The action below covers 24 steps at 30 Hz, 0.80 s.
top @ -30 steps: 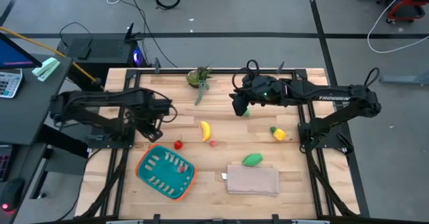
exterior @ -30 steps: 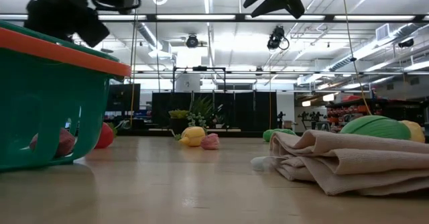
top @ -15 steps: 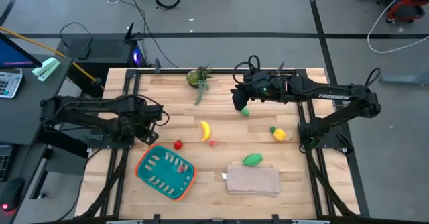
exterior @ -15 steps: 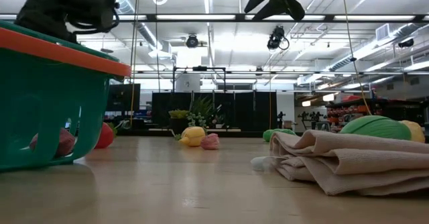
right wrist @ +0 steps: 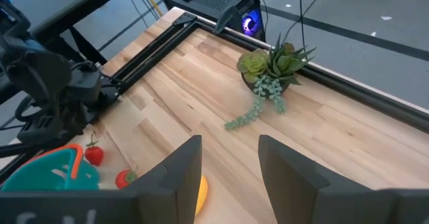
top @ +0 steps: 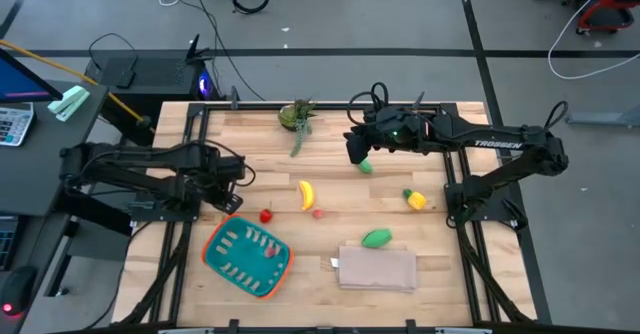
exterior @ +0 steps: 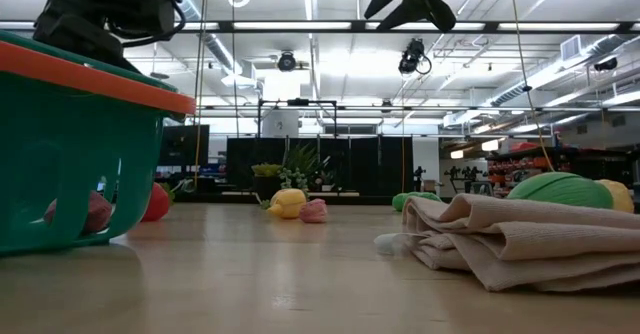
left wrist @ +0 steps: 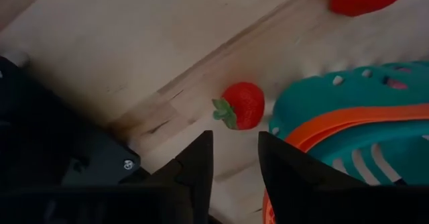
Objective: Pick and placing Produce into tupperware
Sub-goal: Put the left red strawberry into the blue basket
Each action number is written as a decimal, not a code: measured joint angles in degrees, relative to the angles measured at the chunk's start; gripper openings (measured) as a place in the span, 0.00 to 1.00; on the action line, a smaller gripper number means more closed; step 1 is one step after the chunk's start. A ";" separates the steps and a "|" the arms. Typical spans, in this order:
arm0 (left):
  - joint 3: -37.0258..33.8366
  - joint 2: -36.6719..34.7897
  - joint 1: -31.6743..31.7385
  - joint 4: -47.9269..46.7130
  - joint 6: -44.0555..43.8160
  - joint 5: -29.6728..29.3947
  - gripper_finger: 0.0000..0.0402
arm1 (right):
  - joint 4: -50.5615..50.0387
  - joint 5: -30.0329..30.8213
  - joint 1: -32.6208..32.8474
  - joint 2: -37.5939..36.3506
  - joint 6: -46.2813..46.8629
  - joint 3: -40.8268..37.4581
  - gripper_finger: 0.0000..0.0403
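Observation:
The teal tupperware (top: 247, 255) with an orange rim sits near the table's near-left, a pink-red piece inside it. My left gripper (left wrist: 234, 167) hovers open just beyond its far-left corner, above a red strawberry (left wrist: 241, 105) lying on the wood beside the rim. A second red piece (top: 266, 215), a banana (top: 306, 194), a tiny red one (top: 317, 212), a green piece (top: 376, 238) and a yellow piece with a green top (top: 414, 199) lie mid-table. My right gripper (top: 357, 154) hangs open above another green piece (top: 366, 165).
A folded beige cloth (top: 377, 269) lies at the near edge, right of the tupperware. A green leafy plant (top: 297, 116) with a dangling stem stands at the far edge. Bare wood lies between the plant and the banana. Black frame rails run along both table sides.
My left arm has come down a little, its gripper staying over the tupperware's far-left corner. The produce and the tupperware have kept their places.

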 joint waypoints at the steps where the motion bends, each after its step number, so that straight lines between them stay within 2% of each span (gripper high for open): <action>1: 0.00 0.00 -0.25 0.04 -0.94 0.00 0.30 | 0.00 0.00 0.00 0.00 -0.01 0.00 0.39; 12: 0.00 0.02 -4.28 0.19 -9.52 -1.33 0.29 | 0.00 0.00 0.00 0.00 -0.10 0.00 0.39; 24: 0.00 0.04 -9.44 2.15 -20.80 -5.54 0.29 | 0.00 0.00 0.00 0.00 -0.23 -0.01 0.39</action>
